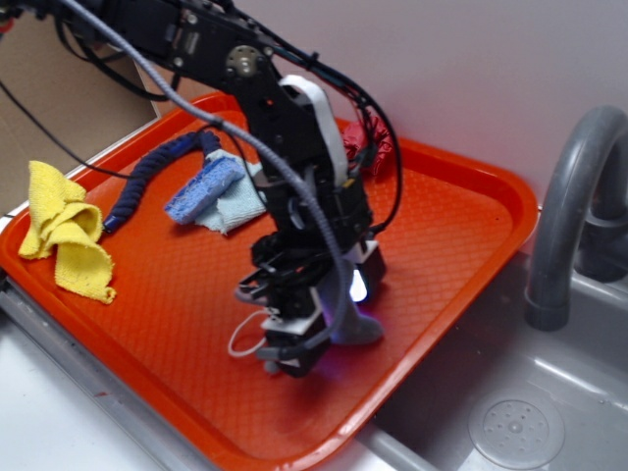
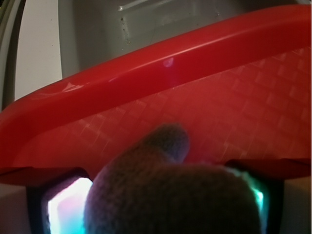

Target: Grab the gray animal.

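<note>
Near the front edge of the orange tray [image 1: 461,206], the end effector [image 1: 294,345] stood lowered almost to the textured floor, its arm reaching down from the upper left. The gray animal [image 2: 170,195] sat between the fingers; the wrist view showed its fuzzy body filling the gap, with glowing pads [image 2: 66,204] on either side and one stubby limb poking toward the tray rim. From outside, a gray ear or limb stuck out to the right of the fingers, and the white loop [image 1: 245,339] trailed out to the left. The end effector appeared closed around the toy, probably low so the fingers could catch the soft body at its middle. Whether the toy rested on the tray or hung just above it could not be told. The blue sponge [image 1: 204,189], yellow cloth [image 1: 64,226] and dark red ball [image 1: 371,147] lay well apart.
</note>
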Action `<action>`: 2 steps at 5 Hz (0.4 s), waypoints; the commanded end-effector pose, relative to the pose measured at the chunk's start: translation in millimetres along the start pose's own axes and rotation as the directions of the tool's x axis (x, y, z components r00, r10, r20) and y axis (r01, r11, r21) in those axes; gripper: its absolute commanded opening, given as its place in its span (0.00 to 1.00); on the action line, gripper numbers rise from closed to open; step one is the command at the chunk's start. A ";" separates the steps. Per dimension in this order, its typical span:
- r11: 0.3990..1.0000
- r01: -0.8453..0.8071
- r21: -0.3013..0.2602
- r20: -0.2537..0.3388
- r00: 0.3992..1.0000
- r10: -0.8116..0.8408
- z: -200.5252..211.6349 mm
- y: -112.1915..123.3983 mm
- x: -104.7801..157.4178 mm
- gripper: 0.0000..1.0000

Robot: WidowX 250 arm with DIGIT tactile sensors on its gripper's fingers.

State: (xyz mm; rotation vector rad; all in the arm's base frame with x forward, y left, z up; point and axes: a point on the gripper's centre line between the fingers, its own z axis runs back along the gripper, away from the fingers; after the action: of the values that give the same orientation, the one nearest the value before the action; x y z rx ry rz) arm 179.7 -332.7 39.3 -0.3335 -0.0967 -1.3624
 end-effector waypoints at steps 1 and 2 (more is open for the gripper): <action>0.992 -0.103 0.074 0.003 0.995 0.103 16.0 -29.9 -4.0 0.00; 0.960 -0.249 0.132 0.029 0.969 0.247 44.5 -19.3 -12.5 0.00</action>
State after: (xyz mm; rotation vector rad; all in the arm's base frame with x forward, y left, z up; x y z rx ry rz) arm 180.5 -304.0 49.5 -0.1956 -0.0672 -1.0907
